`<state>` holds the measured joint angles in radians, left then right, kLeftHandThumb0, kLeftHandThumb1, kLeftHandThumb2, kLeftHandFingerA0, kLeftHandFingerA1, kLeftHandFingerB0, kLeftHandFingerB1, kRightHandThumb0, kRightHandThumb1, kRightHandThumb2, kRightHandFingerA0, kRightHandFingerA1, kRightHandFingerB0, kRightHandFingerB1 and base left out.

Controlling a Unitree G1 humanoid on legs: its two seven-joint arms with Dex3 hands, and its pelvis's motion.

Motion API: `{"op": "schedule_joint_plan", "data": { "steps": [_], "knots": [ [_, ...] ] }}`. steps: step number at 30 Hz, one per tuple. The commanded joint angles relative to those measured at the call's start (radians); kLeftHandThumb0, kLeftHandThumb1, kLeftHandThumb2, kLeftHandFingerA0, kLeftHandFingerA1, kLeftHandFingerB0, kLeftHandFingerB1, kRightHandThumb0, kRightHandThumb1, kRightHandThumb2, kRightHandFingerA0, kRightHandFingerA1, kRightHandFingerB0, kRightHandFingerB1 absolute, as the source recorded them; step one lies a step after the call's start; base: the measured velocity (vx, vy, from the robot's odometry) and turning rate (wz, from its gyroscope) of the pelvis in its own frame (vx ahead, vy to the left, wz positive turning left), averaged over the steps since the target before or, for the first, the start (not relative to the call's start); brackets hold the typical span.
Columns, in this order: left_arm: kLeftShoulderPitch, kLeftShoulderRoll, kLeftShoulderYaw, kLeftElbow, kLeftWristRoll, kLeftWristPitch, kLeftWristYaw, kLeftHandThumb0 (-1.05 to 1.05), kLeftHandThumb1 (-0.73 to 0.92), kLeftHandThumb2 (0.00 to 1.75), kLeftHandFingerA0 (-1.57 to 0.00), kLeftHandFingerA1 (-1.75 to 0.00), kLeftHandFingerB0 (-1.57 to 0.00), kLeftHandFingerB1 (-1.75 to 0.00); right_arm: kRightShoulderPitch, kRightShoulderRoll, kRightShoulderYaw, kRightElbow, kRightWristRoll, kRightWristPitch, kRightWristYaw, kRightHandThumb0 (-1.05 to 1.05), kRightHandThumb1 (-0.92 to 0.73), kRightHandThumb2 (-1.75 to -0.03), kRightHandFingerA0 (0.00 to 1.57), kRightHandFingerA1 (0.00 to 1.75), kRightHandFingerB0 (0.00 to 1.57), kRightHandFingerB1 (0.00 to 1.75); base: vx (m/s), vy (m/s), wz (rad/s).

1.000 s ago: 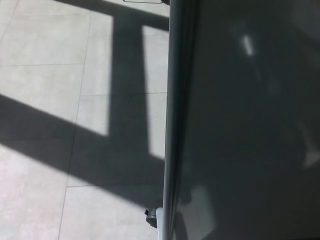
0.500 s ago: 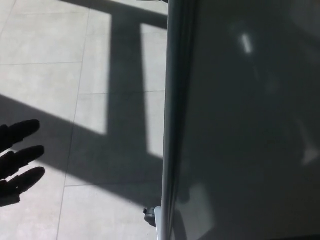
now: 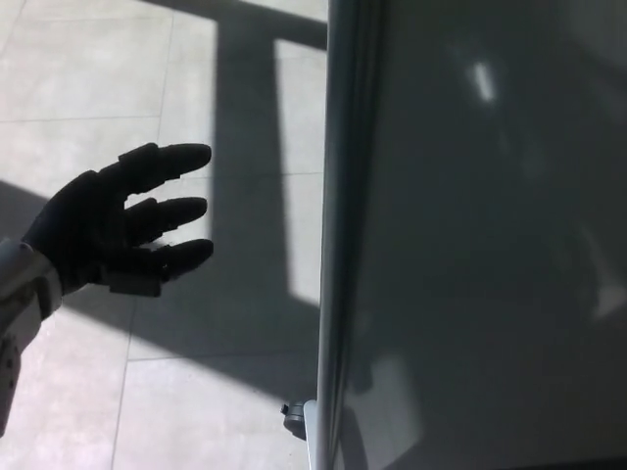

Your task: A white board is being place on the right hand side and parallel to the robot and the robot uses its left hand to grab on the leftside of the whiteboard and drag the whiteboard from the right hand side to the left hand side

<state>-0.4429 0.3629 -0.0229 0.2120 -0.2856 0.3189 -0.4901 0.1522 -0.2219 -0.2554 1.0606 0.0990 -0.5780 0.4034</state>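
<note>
Whiteboard [image 3: 480, 245] fills pretty much the whole right half of our head view, standing upright with its grey metal side frame [image 3: 333, 235] running top to bottom just right of centre. Its surface is in shade and reads dark grey, with a couple of faint bright reflections smeared across it, one small glint near the top. Down at the bottom edge of the frame we can see a bit of the stand's foot with a small dark caster [image 3: 293, 419] poking out to the left.

Our left hand [image 3: 113, 220] comes in from the left, held in the air over the floor, well apart from the board's edge. Thumb and two fingers [image 3: 174, 157] are spread, pointing toward the frame, and there's nothing in the hand. A bit of the pale wrist cuff [image 3: 22, 284] shows at the picture's edge.

Floor [image 3: 69, 88] is big light-grey tiles with thin grout lines. Sunlight lands on it in bright patches, cut by broad dark shadow bands [image 3: 245, 147], one running straight up and another crossing diagonally under the hand.

We can't see our right hand anywhere.
</note>
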Motion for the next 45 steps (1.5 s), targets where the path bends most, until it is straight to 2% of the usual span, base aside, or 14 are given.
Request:
{"op": "schedule_joint_plan", "data": {
  "steps": [1,6,8,9,12,13,18,19,21,26,27,28,44,45],
  "knots": [
    [-0.082,-0.029,-0.036,0.085,0.059,0.026,0.013,-0.42,0.38,0.51,-0.21,-0.33,-0.19,-0.29,0.002,-0.008,-0.005,0.001,0.018,-0.008,0.003,-0.45,-0.77,-0.85,0.66,0.94,0.21,0.61,0.0,0.0,0.0],
    [-0.166,-0.062,-0.077,0.202,0.099,-0.03,0.0,-0.46,0.38,0.52,-0.21,-0.33,-0.16,-0.29,0.0,-0.013,-0.003,0.012,0.014,-0.024,0.002,-0.44,-0.76,-0.87,0.68,0.94,0.19,0.62,0.0,0.0,0.0],
    [-0.211,-0.064,-0.112,0.237,0.12,-0.032,-0.03,-0.3,0.13,0.77,0.0,-0.47,0.0,-0.48,-0.005,-0.011,-0.007,0.007,0.022,-0.009,0.005,-0.45,-0.74,-0.86,0.66,0.94,0.22,0.64,0.0,0.0,0.0],
    [-0.229,-0.068,-0.115,0.255,0.106,-0.016,-0.057,-0.55,0.39,0.53,-0.12,-0.3,-0.08,-0.26,-0.007,-0.011,-0.007,0.01,0.025,-0.014,0.012,-0.45,-0.73,-0.89,0.62,0.96,0.2,0.65,0.0,0.0,0.0],
    [-0.255,-0.068,-0.129,0.293,0.092,-0.019,-0.122,-0.58,0.4,0.53,-0.06,-0.28,-0.01,-0.26,-0.006,-0.01,-0.011,0.009,0.033,-0.012,0.022,-0.45,-0.72,-0.89,0.67,0.98,0.21,0.66,0.0,0.0,0.0],
    [-0.268,-0.069,-0.134,0.305,0.093,-0.013,-0.135,-0.5,0.32,0.74,0.0,-0.26,0.0,-0.23,-0.006,-0.009,-0.012,0.006,0.038,-0.006,0.028,-0.48,-0.74,-0.87,0.65,0.96,0.21,0.66,0.0,0.0,0.0],
    [-0.303,-0.086,-0.152,0.332,0.096,0.017,-0.167,-0.55,0.36,0.73,-0.1,-0.34,0.0,-0.12,-0.008,-0.005,-0.021,-0.005,0.052,0.02,0.037,-0.47,-0.73,-0.86,0.67,0.95,0.22,0.65,0.0,0.0,0.0],
    [-0.312,-0.101,-0.156,0.333,0.094,0.039,-0.163,-0.6,0.37,0.54,-0.1,-0.29,0.0,-0.12,-0.006,-0.008,-0.017,-0.003,0.045,0.005,0.036,-0.47,-0.73,-0.86,0.66,0.97,0.21,0.65,0.0,0.0,0.0],
    [-0.309,-0.104,-0.159,0.305,0.095,0.058,-0.158,-0.58,0.32,0.67,-0.02,-0.19,0.0,-0.06,-0.01,-0.007,-0.015,-0.004,0.043,0.006,0.033,-0.48,-0.74,-0.86,0.65,0.97,0.21,0.65,0.0,0.0,0.0],
    [-0.312,-0.114,-0.189,0.265,0.117,0.074,-0.159,-0.72,0.39,0.57,-0.1,-0.29,0.0,-0.08,-0.018,-0.008,-0.019,0.004,0.051,0.0,0.047,-0.5,-0.73,-0.86,0.63,0.98,0.22,0.67,0.0,0.0,0.0],
    [-0.316,-0.12,-0.192,0.271,0.117,0.077,-0.166,-0.63,0.4,0.76,-0.13,-0.36,0.0,-0.02,-0.018,-0.009,-0.018,0.006,0.048,-0.001,0.043,-0.51,-0.72,-0.85,0.65,0.98,0.23,0.67,0.0,0.0,0.0],
    [-0.317,-0.126,-0.198,0.266,0.122,0.075,-0.165,-0.7,0.38,0.55,-0.11,-0.3,0.0,-0.12,-0.019,-0.009,-0.019,0.007,0.051,-0.003,0.051,-0.5,-0.72,-0.87,0.68,1.0,0.21,0.67,0.0,0.0,0.0],
    [-0.319,-0.197,-0.241,0.235,0.174,0.135,-0.128,-0.6,0.42,0.53,-0.06,-0.29,0.0,-0.11,-0.029,-0.009,-0.003,0.016,0.036,0.005,0.046,-0.53,-0.72,-0.85,0.73,0.96,0.2,0.66,0.0,0.0,0.0],
    [-0.325,-0.2,-0.234,0.248,0.171,0.136,-0.13,-0.58,0.38,0.75,-0.09,-0.25,0.0,-0.09,-0.03,-0.011,-0.001,0.018,0.034,0.007,0.045,-0.55,-0.71,-0.81,0.7,0.94,0.22,0.66,0.0,0.0,0.0]
  ]
}}
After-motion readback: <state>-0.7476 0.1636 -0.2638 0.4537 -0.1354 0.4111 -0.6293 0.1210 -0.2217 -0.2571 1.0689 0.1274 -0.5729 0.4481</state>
